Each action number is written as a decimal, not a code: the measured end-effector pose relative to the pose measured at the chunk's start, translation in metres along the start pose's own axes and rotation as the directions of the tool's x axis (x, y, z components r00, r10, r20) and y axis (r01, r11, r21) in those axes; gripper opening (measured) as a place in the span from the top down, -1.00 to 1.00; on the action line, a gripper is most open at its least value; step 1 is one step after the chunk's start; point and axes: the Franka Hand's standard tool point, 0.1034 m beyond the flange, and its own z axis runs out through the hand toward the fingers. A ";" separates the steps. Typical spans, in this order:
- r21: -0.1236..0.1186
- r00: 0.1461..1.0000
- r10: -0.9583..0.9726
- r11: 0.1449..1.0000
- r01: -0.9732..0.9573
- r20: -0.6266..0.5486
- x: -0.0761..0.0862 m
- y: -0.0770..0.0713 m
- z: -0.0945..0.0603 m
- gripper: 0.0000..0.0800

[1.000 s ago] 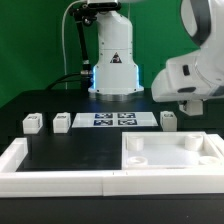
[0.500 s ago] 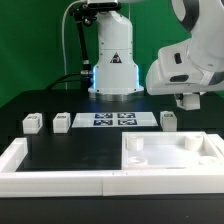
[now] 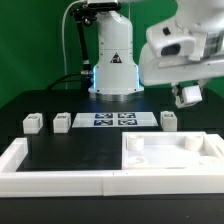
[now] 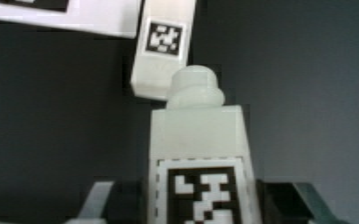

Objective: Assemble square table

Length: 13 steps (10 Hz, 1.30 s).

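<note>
- Your square tabletop (image 3: 170, 158) lies flat on the surface, holes facing up, so legs can go in from above.
- Your end effector (image 3: 188, 95) hangs high over the tabletop's far side, clamped around one table leg (image 4: 201, 130). The leg's rounded tip points away from the wrist, probably for insertion.
- Three loose legs (image 3: 62, 121) lie flat beyond the tabletop's far edge, apart from it.

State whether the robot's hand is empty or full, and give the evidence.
Full: the hand is shut on a white leg. The wrist view shows the tagged leg clamped in it.
</note>
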 end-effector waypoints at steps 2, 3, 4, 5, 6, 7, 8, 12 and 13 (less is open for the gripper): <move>-0.007 0.977 -0.002 1.000 0.000 -0.211 0.013 0.001 -0.012 0.27; -0.013 0.964 -0.003 1.000 -0.001 -0.265 0.006 0.003 -0.006 0.27; -0.015 0.949 -0.003 1.000 -0.001 -0.315 0.010 0.004 -0.008 0.27; -0.017 0.915 -0.006 1.000 -0.001 -0.403 0.016 0.005 -0.010 0.27; -0.018 0.889 -0.010 1.000 0.001 -0.458 0.021 0.006 -0.015 0.27; -0.018 0.852 -0.011 1.000 0.002 -0.523 0.031 0.008 -0.029 0.27; -0.017 0.813 -0.011 1.000 0.001 -0.583 0.039 0.009 -0.041 0.27; -0.021 0.735 -0.017 1.000 0.004 -0.678 0.042 0.008 -0.040 0.27; -0.021 0.727 -0.020 1.000 0.008 -0.686 0.048 0.005 -0.035 0.27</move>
